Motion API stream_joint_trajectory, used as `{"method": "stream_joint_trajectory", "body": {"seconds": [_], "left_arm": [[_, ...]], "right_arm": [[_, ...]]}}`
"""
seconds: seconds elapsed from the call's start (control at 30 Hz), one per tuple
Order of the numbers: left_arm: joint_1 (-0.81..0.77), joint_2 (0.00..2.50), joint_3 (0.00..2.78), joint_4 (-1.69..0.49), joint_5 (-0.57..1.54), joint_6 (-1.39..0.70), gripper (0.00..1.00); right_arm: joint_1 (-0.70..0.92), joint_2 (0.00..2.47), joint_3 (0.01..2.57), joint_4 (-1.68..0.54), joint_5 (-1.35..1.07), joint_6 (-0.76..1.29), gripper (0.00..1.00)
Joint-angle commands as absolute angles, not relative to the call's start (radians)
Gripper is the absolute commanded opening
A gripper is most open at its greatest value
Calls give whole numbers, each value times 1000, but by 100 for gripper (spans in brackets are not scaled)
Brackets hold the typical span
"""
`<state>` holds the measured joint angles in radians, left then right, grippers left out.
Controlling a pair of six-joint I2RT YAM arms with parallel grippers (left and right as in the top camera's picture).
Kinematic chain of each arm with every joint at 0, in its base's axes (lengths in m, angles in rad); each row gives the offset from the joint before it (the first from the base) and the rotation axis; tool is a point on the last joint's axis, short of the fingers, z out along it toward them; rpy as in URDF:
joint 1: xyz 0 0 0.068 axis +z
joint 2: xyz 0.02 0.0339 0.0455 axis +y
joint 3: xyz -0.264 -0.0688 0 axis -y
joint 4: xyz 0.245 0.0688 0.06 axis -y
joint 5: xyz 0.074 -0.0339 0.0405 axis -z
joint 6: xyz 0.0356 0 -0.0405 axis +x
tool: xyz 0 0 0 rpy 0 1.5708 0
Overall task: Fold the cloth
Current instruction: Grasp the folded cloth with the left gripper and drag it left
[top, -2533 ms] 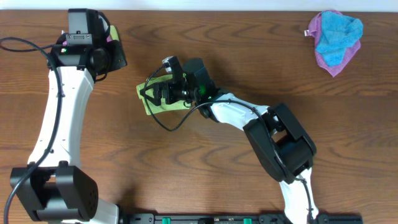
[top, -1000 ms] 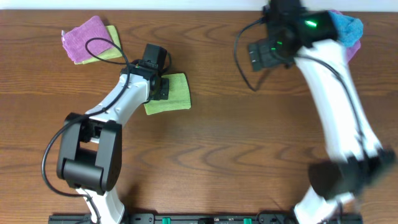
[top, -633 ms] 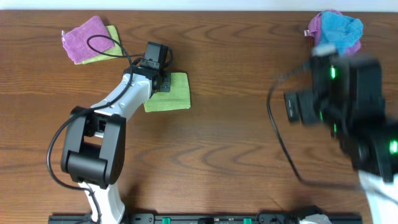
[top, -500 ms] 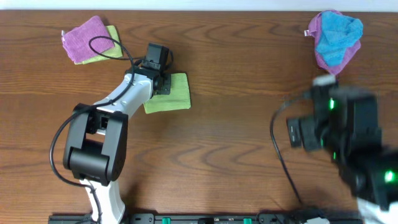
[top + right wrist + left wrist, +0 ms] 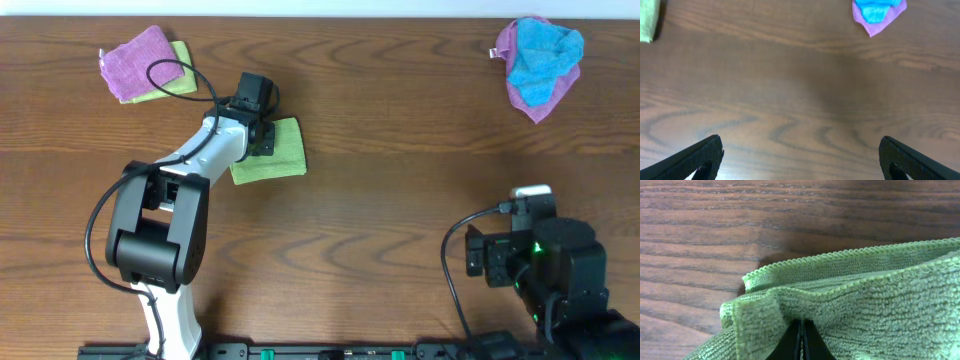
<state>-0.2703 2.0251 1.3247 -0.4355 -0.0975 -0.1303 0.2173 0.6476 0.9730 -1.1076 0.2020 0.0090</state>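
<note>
Left gripper (image 5: 801,339), at the low centre of its wrist view, was shut and pressing on the green cloth (image 5: 865,300) without gripping it, probably to flatten it. Overhead, the cloth lay left of centre on the table (image 5: 400,200) (hemmed layers showed it already doubled). Right gripper (image 5: 801,155), spread and empty, hung at lower right, seemingly parked clear. A folded pile (image 5: 140,65) occupied the upper left and a bunched pile (image 5: 540,65) the upper right.

Bright, even light, mostly sharp; soft shadow beside the cloth (image 5: 865,305).
</note>
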Motion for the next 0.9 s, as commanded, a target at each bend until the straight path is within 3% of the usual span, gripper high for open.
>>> {"method": "stream_joint_trajectory", "body": {"seconds": [0.0,0.1,0.2,0.33,0.5,0.67,0.87], "left_arm": [[-269,1985,1380,-467,-107,-135,6],[-269,1898,1448,-554,-107,-137,13],[-264,1808,1462,-643,-110,-178,13],[-204,1750,1461,-742,-80,-239,28],[-56,1750,1386,-737,279,-239,30],[40,1750,1272,-672,469,-209,38],[112,1750,1118,-502,579,-206,67]], "right_arm": [[208,646,972,-1084,210,33,99],[208,646,972,-1080,210,33,99],[208,646,972,-1082,210,33,99],[208,646,972,-1087,210,30,99],[208,647,972,-1100,210,28,99],[208,647,972,-1119,210,28,99],[208,647,972,-1119,210,28,99]]}}
